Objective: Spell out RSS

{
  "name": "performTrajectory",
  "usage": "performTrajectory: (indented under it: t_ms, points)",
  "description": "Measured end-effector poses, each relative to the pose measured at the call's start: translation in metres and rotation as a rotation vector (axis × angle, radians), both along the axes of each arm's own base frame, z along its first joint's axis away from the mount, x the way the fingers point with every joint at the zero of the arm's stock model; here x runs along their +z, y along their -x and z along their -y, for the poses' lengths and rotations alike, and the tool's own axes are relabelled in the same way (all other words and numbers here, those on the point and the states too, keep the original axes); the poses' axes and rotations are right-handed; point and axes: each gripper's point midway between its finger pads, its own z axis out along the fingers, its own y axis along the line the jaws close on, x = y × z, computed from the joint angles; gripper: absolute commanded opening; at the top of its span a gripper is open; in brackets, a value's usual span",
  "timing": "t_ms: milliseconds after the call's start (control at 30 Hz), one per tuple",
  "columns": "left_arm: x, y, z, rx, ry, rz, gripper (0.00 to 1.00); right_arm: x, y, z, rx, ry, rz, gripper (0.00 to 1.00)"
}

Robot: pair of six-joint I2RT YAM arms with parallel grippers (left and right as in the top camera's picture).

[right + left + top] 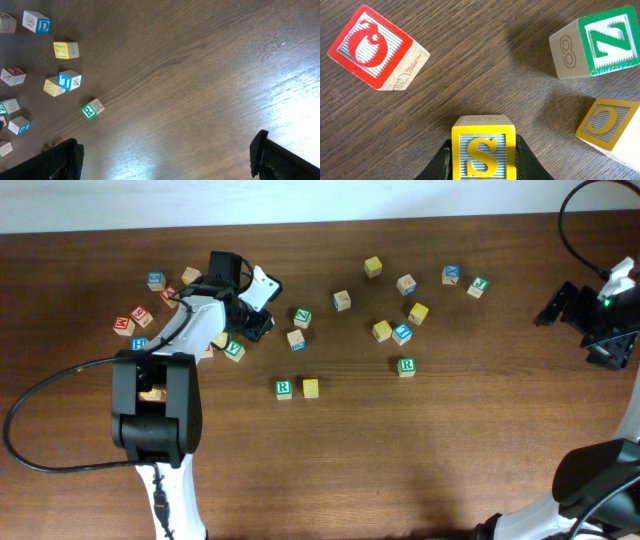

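Note:
A green R block (284, 388) and a yellow block (311, 387) sit side by side near the table's middle. My left gripper (254, 321) is at the left cluster, shut on a yellow S block (483, 152) held between both jaws. Whether the S block touches the table I cannot tell. Around it lie a red O block (370, 47), a green-faced block (600, 45) and a yellow C block (610, 122). A second green R block (406, 366) shows in the right wrist view (91, 110) too. My right gripper (165, 155) is open and empty at the far right (600, 320).
Several letter blocks lie scattered at the upper left (140, 315) and upper middle (410, 315) of the wooden table. A blue block (69, 80) and a yellow block (65, 50) lie beyond the second R. Black cables run along the left and right edges.

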Motion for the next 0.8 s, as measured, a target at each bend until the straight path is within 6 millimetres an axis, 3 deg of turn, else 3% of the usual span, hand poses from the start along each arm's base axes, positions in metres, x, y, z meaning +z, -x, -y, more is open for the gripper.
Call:
performTrajectory:
  t_ms: [267,400,567,800]
  points:
    - [0.006,0.002,0.0,0.165,0.062,-0.053,0.19,0.0,0.0,0.0,-0.001,0.0,0.0,0.98]
    - [0.038,0.01,0.001,0.272,0.123,-0.078,0.2,0.0,0.0,0.0,0.0,0.0,0.0,0.98]
    - [0.08,0.032,0.018,0.3,0.258,-0.144,0.25,0.0,0.0,0.0,0.0,0.0,0.0,0.98]
    - [0.078,0.093,0.05,0.314,0.309,-0.423,0.23,0.0,0.0,0.0,0.0,0.0,0.0,0.98]
